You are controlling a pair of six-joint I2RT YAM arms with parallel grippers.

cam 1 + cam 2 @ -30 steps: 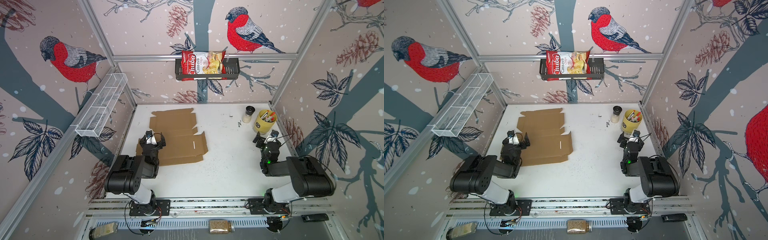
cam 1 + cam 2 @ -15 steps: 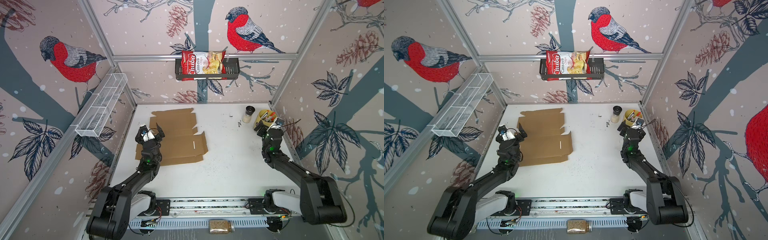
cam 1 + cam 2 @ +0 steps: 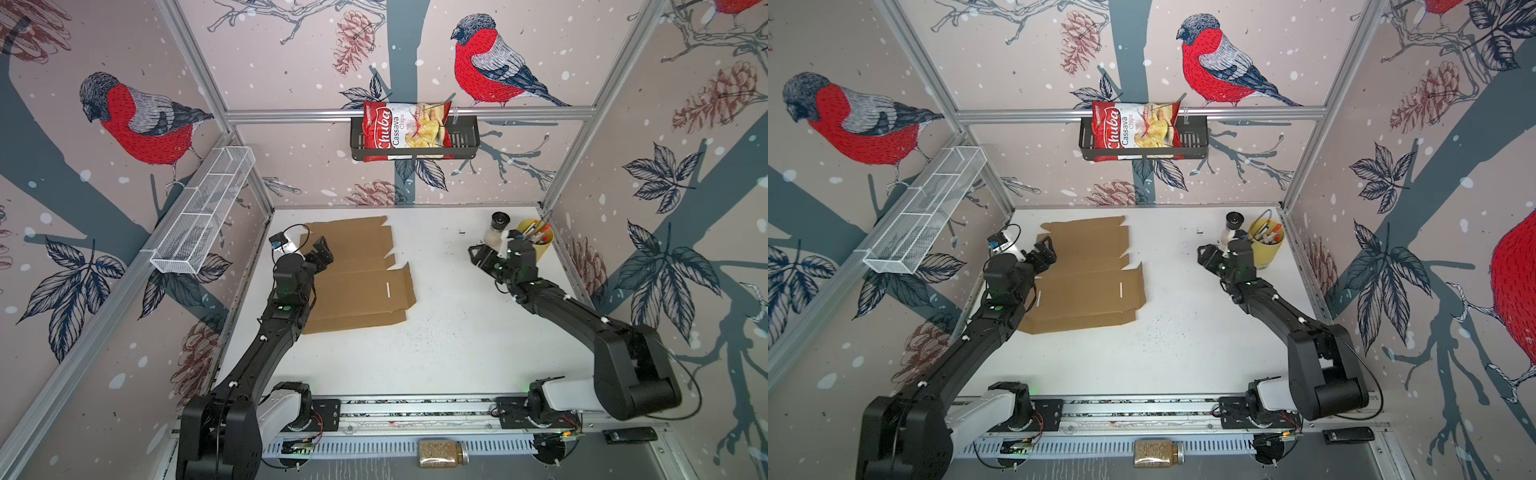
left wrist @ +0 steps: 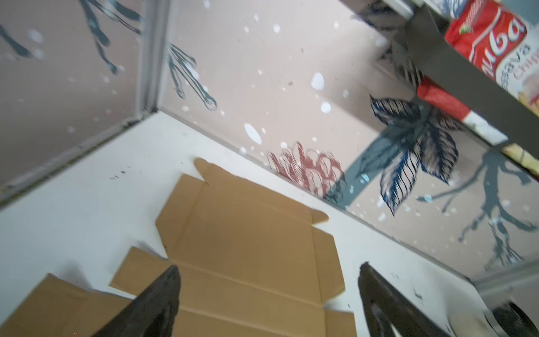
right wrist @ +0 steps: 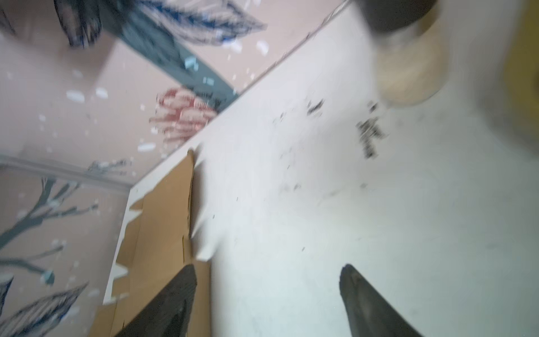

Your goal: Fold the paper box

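Note:
The paper box [image 3: 357, 274] [image 3: 1088, 276] is a flat, unfolded sheet of brown cardboard lying on the white table, left of the middle in both top views. My left gripper [image 3: 320, 251] [image 3: 1044, 249] hovers over the sheet's left side. It is open, with cardboard [image 4: 248, 233] showing between its fingertips [image 4: 172, 277] and nothing held; the gripper [image 4: 268, 271] is not touching the sheet. My right gripper [image 3: 478, 255] [image 3: 1206, 253] hangs over bare table to the right of the sheet, pointing toward it. This gripper [image 5: 267, 271] is open and empty, and the cardboard's edge [image 5: 163, 218] lies beyond one finger.
A small shaker jar [image 3: 496, 228] and a yellow cup of pens [image 3: 536, 245] stand at the back right, close behind my right gripper. A black basket with a chips bag [image 3: 405, 131] hangs on the back wall. A white wire shelf [image 3: 203, 212] is on the left wall.
Both arms have unfolded and raised their grippers over the table. My left gripper rose higher over the sheet. My right gripper swung left away from the yellow cup, and its jaws narrowed somewhat.

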